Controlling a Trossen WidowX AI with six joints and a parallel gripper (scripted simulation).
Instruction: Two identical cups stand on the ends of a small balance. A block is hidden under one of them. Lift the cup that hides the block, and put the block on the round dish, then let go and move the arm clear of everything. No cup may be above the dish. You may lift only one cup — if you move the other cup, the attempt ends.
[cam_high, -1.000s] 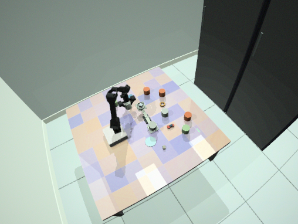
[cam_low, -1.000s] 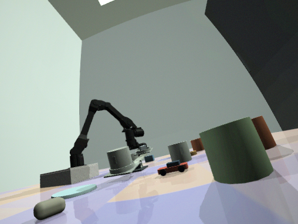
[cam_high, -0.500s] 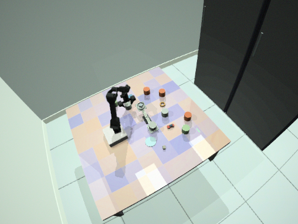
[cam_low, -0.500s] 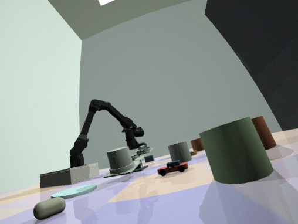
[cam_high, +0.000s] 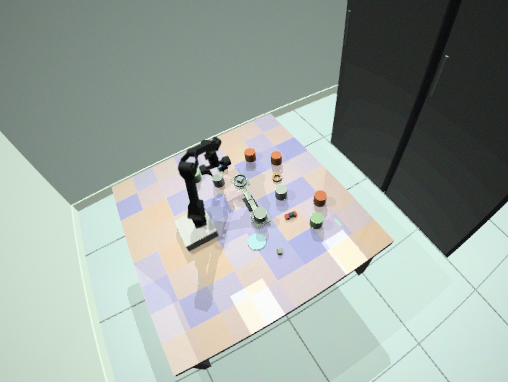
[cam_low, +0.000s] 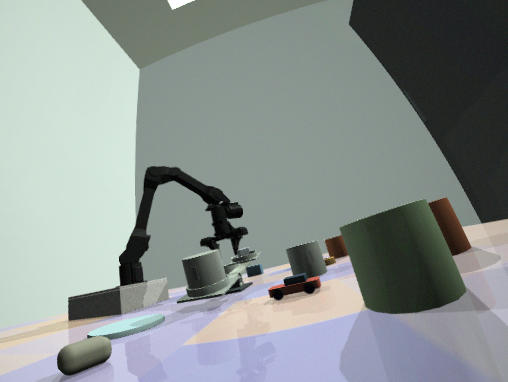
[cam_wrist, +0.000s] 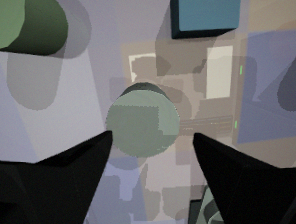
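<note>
Now | cup (cam_wrist: 143, 120) below, between parted fingers | untouched

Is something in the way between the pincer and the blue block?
Nothing covers the blue block; its top shows bare. But the grey-green cup stands right under the open pincer, between its fingers, with the block off to one side. The pincer probably has to rise over the cup first.
</note>
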